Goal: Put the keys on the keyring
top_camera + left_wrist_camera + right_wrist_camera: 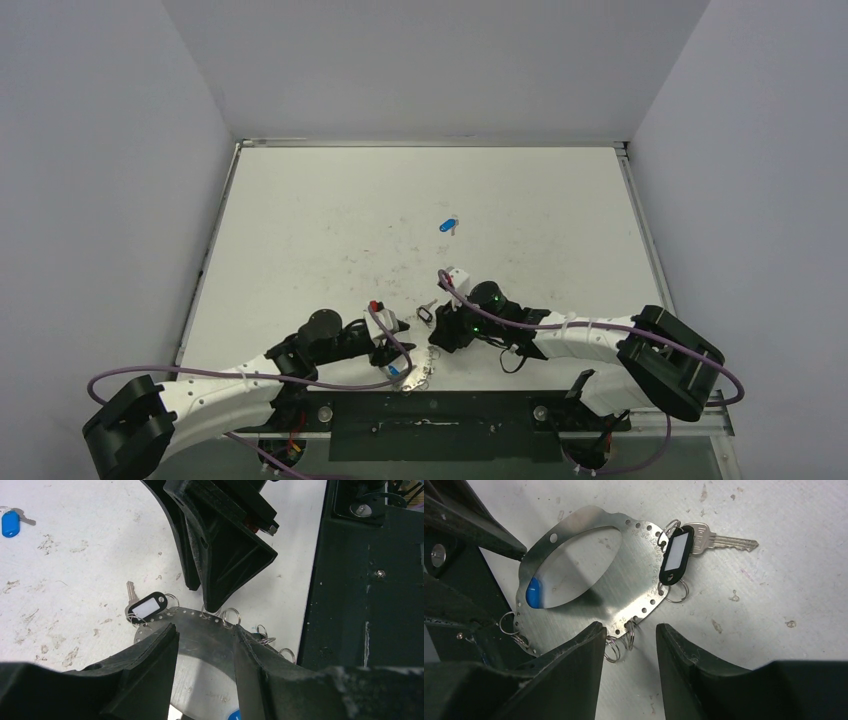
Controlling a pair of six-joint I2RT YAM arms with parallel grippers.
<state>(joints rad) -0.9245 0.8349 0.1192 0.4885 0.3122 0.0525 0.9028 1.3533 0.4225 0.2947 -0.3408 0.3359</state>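
— Silver keyring (634, 575), where?
— On the table (330, 210) near its front edge, between the 2 arms. Black-tagged key (674, 555) touches its rim; blue key (447, 224) lies well apart.
— Right gripper (630, 627)?
— Jaws apart over the looped edge, gripping nothing.
— Left gripper (205, 630)?
— Partly spread, straddling the band; not clamped.

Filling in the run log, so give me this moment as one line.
left gripper: partly open over keyring | right gripper: open over loops | black-tagged key: at keyring edge | blue-tagged key: lying apart
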